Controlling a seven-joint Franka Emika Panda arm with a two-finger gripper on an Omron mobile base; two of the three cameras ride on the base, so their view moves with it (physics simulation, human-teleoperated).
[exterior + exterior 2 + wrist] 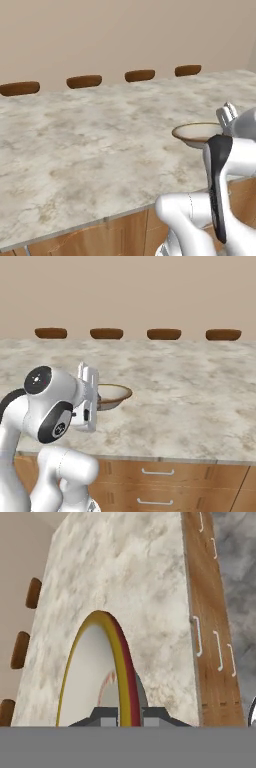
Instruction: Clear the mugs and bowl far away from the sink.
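One bowl is in the gripper right now, its rim pinched between the two fingers, shut tight on it. The bowl is just above the counter, near the front edge by the drawers. I think this is the carrying step. Next, the bowl should be set down flat, then let go.

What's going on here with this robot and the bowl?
The white arm has its claw shut on the rim of the bowl, one finger inside and one outside. The bowl is above the marble counter, near its front edge; whether it touches the top can't be told. Four brown stool seats line the far side of the counter, and wooden drawers run below the near edge.
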